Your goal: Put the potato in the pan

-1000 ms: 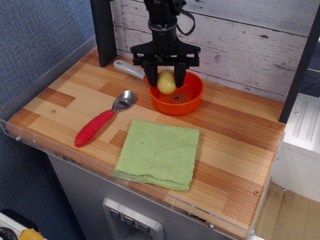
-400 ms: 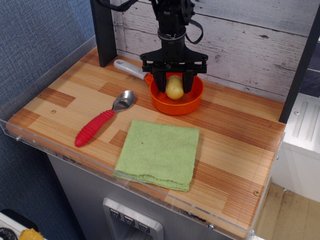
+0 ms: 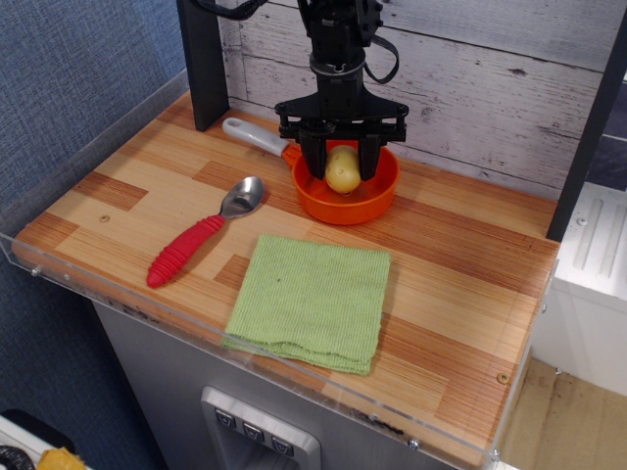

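The orange pan [image 3: 380,196] stands at the back of the wooden counter, with its grey-white handle [image 3: 251,136] pointing left. My gripper [image 3: 342,168] hangs straight down over the pan's bowl. Its two black fingers [image 3: 310,159] close on either side of the pale yellow-green potato [image 3: 342,171]. The potato is held upright, low inside the pan's rim and over its middle. The potato and fingers hide the bottom of the pan, so I cannot tell whether the potato touches it.
A metal spoon with a red handle [image 3: 186,250] lies left of the pan. A folded green cloth [image 3: 309,299] lies in front of it. A black post [image 3: 203,64] stands at the back left, and a clear wall [image 3: 88,137] rims the counter's front edge.
My gripper moved a little right and down with the potato, from just left of the pan's middle to over its middle. It has hardly moved in the last half second.
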Controlling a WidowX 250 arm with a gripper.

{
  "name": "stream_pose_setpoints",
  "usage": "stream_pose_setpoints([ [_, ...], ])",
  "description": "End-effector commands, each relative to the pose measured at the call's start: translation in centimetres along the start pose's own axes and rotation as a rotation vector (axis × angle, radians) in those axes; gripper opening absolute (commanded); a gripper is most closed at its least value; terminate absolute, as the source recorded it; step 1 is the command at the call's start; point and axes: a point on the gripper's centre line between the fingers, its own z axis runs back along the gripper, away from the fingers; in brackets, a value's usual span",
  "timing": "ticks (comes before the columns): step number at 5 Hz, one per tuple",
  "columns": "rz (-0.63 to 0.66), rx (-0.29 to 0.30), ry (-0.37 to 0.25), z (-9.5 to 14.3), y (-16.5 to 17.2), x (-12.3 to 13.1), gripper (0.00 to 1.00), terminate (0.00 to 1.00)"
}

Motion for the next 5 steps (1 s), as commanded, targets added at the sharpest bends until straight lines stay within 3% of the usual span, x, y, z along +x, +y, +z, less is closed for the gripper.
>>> stream_pose_setpoints([
  [1,-0.014,-0.015,-0.047,2.5,0.3,0.3,1.0,0.0],
  [4,-0.028,-0.013,-0.11,6.5,-0.2,0.5,1.0,0.0],
  [5,-0.045,-0.011,-0.117,7.9,-0.4,0.1,1.0,1.0],
])
